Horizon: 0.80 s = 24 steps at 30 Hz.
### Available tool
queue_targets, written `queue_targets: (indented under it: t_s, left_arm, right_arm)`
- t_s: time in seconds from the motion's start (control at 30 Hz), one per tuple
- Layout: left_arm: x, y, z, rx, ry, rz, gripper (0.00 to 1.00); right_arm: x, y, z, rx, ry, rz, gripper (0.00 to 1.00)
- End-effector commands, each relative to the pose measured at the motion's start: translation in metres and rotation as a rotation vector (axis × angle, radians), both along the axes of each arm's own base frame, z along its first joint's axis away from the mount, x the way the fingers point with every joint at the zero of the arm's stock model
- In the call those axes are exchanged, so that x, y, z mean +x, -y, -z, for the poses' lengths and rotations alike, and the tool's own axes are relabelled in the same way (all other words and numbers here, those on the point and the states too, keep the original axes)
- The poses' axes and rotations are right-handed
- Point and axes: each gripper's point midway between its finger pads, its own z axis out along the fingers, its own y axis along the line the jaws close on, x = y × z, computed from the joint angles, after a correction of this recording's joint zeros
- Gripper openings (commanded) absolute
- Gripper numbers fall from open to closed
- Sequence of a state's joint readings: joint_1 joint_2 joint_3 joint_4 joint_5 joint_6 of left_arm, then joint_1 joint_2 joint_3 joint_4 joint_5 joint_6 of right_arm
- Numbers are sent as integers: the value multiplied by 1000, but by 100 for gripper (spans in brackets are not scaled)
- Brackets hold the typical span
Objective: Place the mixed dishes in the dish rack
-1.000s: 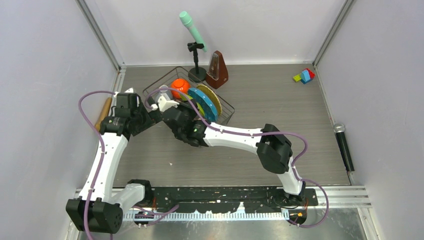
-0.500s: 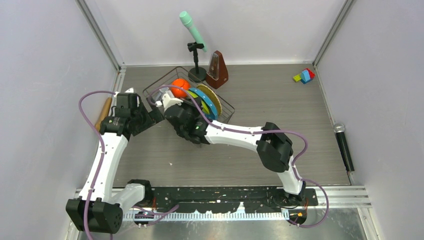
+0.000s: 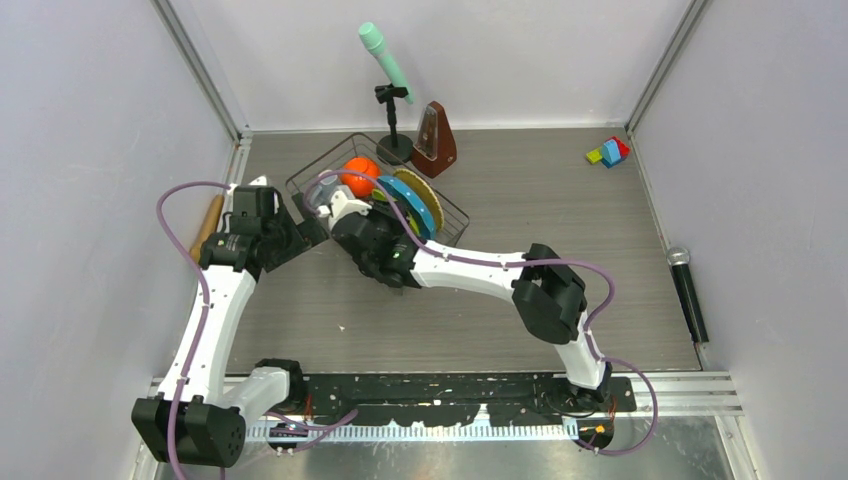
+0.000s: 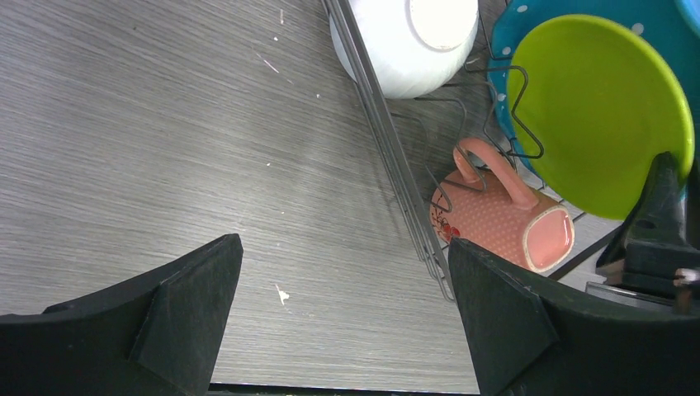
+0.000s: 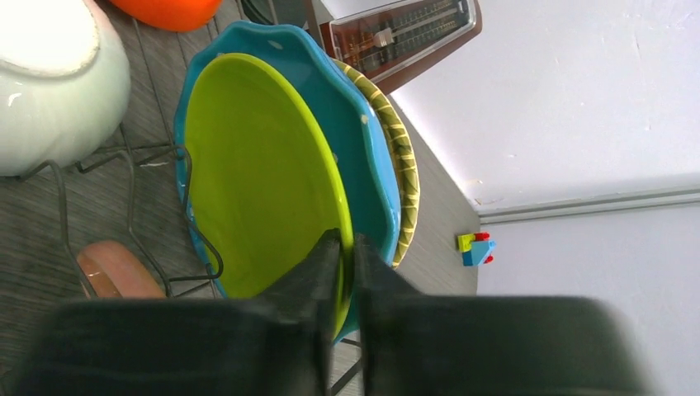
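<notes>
The dish rack (image 3: 452,217) holds the orange bowl (image 3: 358,172), the white bowl (image 4: 404,49), the blue dotted plate (image 5: 355,157) and the yellow woven-look plate (image 5: 404,173). The pinkish-tan mug (image 4: 503,223) lies on its side in there too. The lime-green plate (image 5: 256,181) stands on edge in front of the blue one. My right gripper (image 5: 347,243) is opening at its rim, one finger on each face. My left gripper (image 4: 342,272) hangs open over bare table just outside the rack's wire edge (image 4: 396,165), holding nothing.
A brown metronome (image 3: 435,140) and a green microphone on a black stand (image 3: 385,60) are right behind the rack. Toy blocks (image 3: 608,152) lie at the back right, a black microphone (image 3: 688,290) by the right wall, a wooden rolling pin (image 3: 207,225) by the left wall.
My right wrist has moved a little down, carrying the lime-green plate further in among the rack's prongs. The left arm has stayed put.
</notes>
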<state>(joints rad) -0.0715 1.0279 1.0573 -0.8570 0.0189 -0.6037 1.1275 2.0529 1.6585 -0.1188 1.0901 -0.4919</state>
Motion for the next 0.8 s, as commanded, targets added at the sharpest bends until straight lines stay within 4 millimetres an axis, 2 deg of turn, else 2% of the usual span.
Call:
queue_targets:
  t_s: [0.0, 0.07, 0.13, 0.27, 0.3, 0.43, 0.53, 0.63, 0.67, 0.7, 0.73, 0.77]
  left_arm:
    - [7, -1, -8, -7, 42, -16, 100]
    - [7, -1, -7, -9, 39, -15, 100]
    - [9, 1, -5, -14, 34, -9, 100]
    - [12, 9, 1, -57, 21, 8, 100]
    - [13, 13, 4, -82, 15, 8, 100]
    - [18, 32, 14, -193, -5, 30, 97]
    - [23, 45, 17, -263, -5, 56, 94]
    - [27, 51, 24, -304, -8, 61, 92]
    - [29, 53, 27, -318, -10, 60, 91]
    - [31, 56, 30, -335, -13, 62, 90]
    - [33, 59, 33, -352, -16, 63, 87]
    - [37, 63, 35, -376, -14, 65, 82]
  right_arm:
    - [3, 15, -27, 88, 32, 58, 47]
    - [2, 17, -33, 110, 30, 58, 62]
    - [2, 18, -40, 141, 22, 60, 66]
    - [0, 21, -63, 216, -8, 68, 71]
    - [-4, 23, -64, 202, -35, 54, 71]
    - [-15, 25, -80, 326, -126, -9, 73]
    - [-24, 31, -84, 418, -201, -40, 73]
    - [-28, 52, -93, 515, -248, -35, 74]
    - [-25, 64, -87, 524, -260, -9, 74]
    - [-28, 72, -95, 589, -268, -8, 74]
    - [-25, 83, -84, 604, -300, 8, 74]
    - [-27, 95, -95, 676, -293, 19, 74]
